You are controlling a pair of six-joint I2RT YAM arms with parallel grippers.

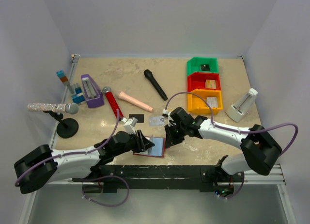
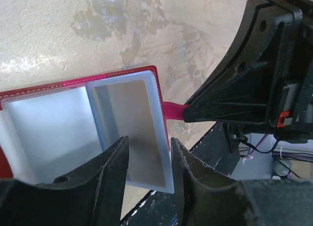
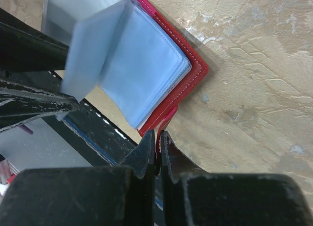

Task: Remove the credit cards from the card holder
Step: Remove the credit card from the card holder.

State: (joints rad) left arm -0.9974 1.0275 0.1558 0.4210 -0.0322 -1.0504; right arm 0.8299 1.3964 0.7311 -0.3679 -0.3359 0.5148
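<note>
Far right: green bin holds black card.

card holder: one
cards: five; black card and grey card on the table, one in each bin
bins: three; green bin, red bin, yellow bin, far right
microphones: three; black microphone, red microphone, glittery microphone on the left

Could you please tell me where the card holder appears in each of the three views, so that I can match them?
Top external: card holder low in the centre, just above the black rail.
Left wrist: card holder across the left half, sleeves open.
Right wrist: card holder from upper left to centre.
Shared landmark: the black rail beside it.
</note>
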